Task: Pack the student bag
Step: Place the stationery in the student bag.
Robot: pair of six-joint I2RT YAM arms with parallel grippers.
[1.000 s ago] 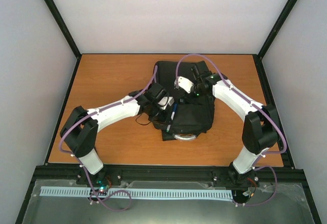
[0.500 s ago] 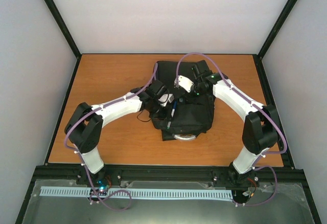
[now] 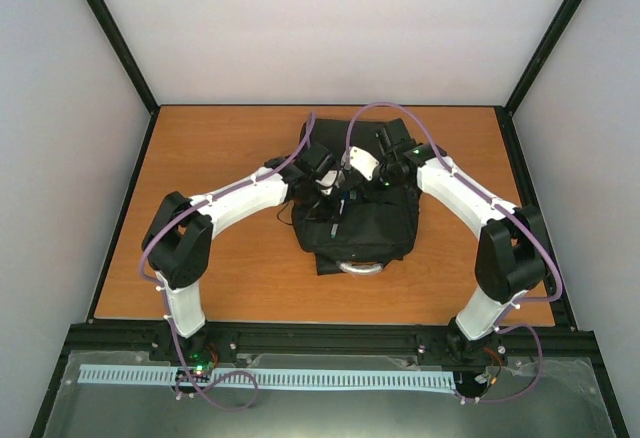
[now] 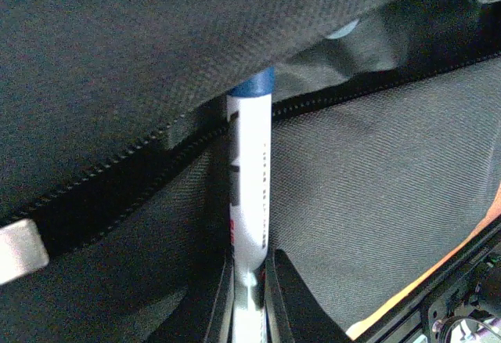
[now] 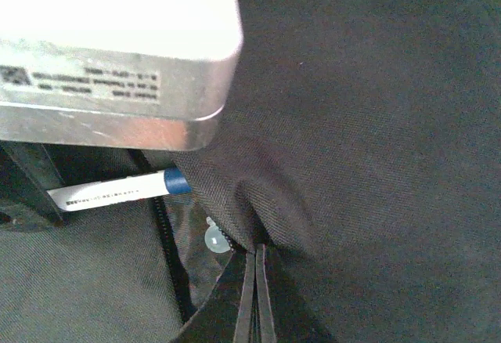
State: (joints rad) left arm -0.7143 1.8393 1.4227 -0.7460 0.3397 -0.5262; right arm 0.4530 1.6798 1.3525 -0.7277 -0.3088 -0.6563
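The black student bag lies in the middle of the table, its grey handle toward me. My left gripper is shut on a white marker with a blue end. The marker's blue end sits at the bag's open zipper, under the raised flap. My right gripper is shut on the edge of the bag's flap and holds it up. The marker also shows in the right wrist view, pointing into the opening. Both grippers meet over the bag's top.
The wooden table stretches left of the bag. Black frame posts and pale walls enclose it. A small clear bead hangs inside the opening by the zipper. The left arm's body fills the upper left of the right wrist view.
My left arm has reached further forward, carrying the marker over the bag up to the opening at the flap. The right arm has held still.
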